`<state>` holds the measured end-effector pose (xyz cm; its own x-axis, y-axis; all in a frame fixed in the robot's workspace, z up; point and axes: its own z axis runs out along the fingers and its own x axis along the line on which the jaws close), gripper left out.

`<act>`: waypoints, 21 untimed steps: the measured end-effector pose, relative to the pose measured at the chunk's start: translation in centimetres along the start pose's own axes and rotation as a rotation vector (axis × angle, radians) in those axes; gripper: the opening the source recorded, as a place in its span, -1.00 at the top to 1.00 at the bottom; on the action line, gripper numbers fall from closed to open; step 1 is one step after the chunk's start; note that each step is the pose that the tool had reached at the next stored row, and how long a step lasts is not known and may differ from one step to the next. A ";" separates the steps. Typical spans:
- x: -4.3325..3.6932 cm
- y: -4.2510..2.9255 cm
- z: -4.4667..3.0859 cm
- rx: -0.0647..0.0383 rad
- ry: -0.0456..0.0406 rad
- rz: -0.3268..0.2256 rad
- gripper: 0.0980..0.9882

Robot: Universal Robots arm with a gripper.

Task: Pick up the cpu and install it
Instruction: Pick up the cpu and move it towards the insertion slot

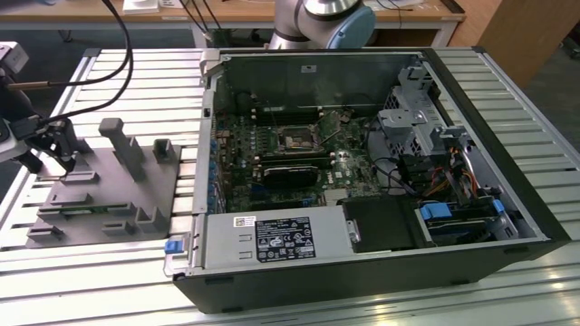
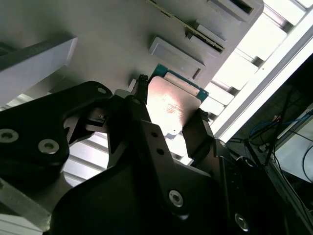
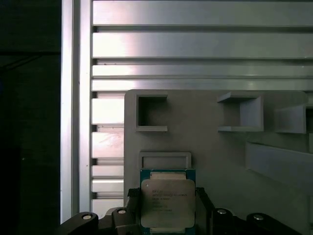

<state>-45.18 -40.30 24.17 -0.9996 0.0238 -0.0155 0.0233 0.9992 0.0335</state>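
Observation:
The cpu [image 3: 167, 203], a flat square chip with a silvery lid and a thin teal edge, sits between my gripper's two dark fingers [image 3: 131, 196]. In the second wrist view the cpu [image 2: 168, 107] has a finger against each of two opposite edges, so the gripper [image 2: 171, 98] is shut on it. It hangs just over the grey fixture tray [image 3: 210, 156], close to a shallow rectangular pocket [image 3: 165, 159]. In the exterior view the gripper [image 1: 50, 163] is at the far left, above the tray [image 1: 109, 197]. The dark motherboard socket [image 1: 297, 140] lies inside the open computer case [image 1: 363, 285].
The grey tray carries several upright posts [image 1: 122, 146] and small pockets. It rests on a slatted aluminium table [image 1: 136, 88]. The case's metal wall [image 1: 206, 136] stands between tray and motherboard. A black block [image 1: 290, 175] sits below the socket. Drive cages and cables [image 1: 435, 163] occupy the case's right side.

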 end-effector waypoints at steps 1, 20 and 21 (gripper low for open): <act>0.00 0.00 -0.03 0.000 0.0000 0.000 0.01; -0.01 0.02 -0.56 0.000 -0.0001 0.000 0.01; -0.01 0.02 -0.57 0.000 -0.0001 0.000 0.01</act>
<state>-45.18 -40.30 24.74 -0.9996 0.0239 -0.0156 0.0233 0.9992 0.0336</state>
